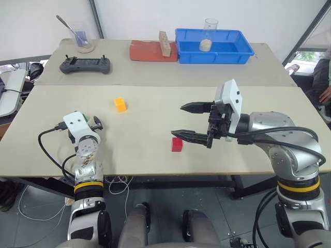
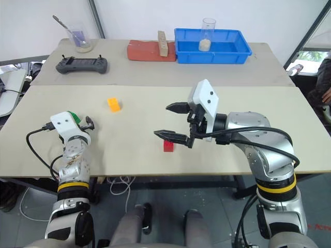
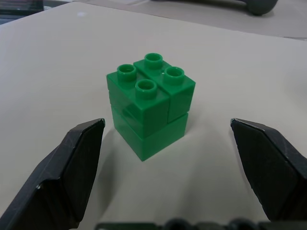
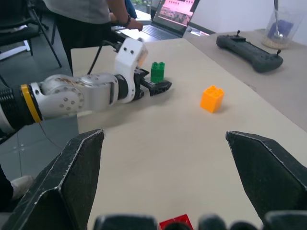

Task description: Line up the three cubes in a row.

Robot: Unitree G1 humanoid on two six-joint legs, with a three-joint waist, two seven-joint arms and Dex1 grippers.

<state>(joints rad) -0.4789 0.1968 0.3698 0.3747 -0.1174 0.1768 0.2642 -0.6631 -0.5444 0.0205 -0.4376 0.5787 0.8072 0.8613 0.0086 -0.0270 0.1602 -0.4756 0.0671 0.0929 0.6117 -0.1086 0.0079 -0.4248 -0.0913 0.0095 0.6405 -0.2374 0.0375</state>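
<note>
Your left gripper [image 3: 163, 158] is wide open with the green cube [image 3: 149, 108] sitting between the fingers, untouched. Centre it before squeezing. Orange-yellow cube [image 1: 120, 105] sits mid-table; red cube [image 1: 177, 144] under the open right gripper [image 1: 189, 121].

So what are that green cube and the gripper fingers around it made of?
The green cube looks like glossy moulded plastic: round studs on top, crisp seams and soft highlights, like a toy brick. The left gripper has fingers that look like matte black hard plastic or rubber with a fine texture; which one I can't tell.
</note>
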